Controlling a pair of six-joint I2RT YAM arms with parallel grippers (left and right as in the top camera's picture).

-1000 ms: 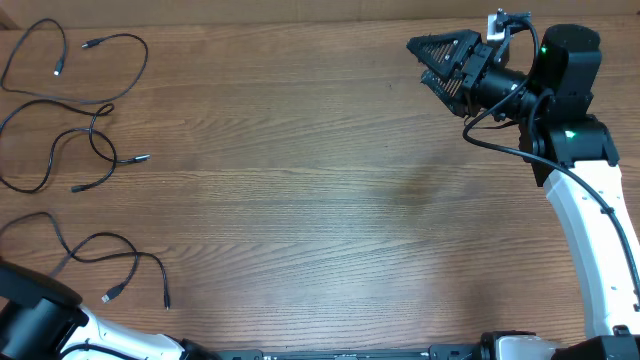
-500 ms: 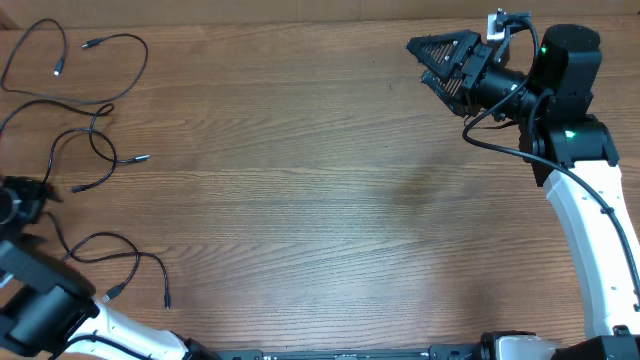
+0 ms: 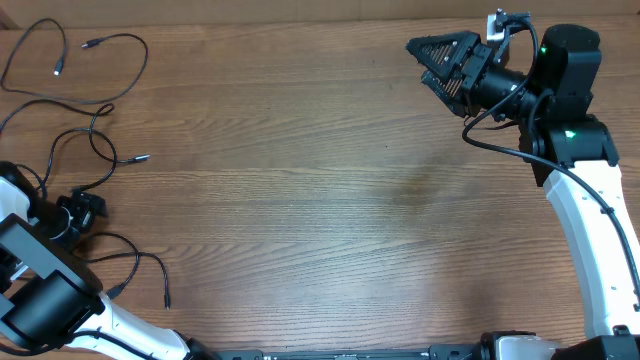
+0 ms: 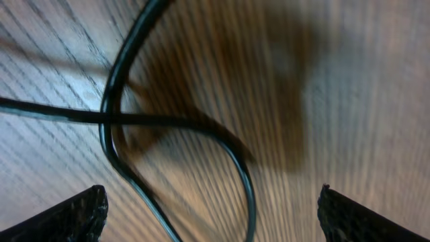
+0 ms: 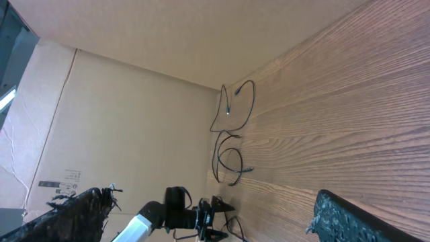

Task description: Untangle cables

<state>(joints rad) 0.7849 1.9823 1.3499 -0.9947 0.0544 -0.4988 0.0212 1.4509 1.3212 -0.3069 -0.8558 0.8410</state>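
Read the overhead view as a clock, with the far edge of the table (image 3: 300, 180) at 12. Your cables (image 3: 135, 159) all lie loose on the wood at the 8 to 10 o'clock side, as three separate strands with small plug tips.

The far cable (image 3: 95, 43) sprawls in a wide loop at about 10 o'clock, near the far left corner. The middle cable (image 3: 80, 187) curls just below it, and the two cross where their loops meet. The near cable (image 3: 165, 290) lies at about 8 o'clock, with both plug tips pointing toward the near edge.

Your left hand (image 3: 88, 210) is low at 9 o'clock, between the middle cable and the near cable. Its wrist camera shows the two fingers (image 4: 74, 215) spread wide at the bottom corners, pinching nothing. Between them a black strand (image 4: 111, 121) lies flat on the table and crosses itself in a loop. You cannot tell from that close view which of the three it is.

Your right hand (image 3: 420, 60) is raised at about 1 o'clock, well apart from the cables, and it points toward 9 o'clock. Its fingers (image 5: 74, 208) are spread too and hold nothing. From its wrist camera you can see the cables small in the distance.
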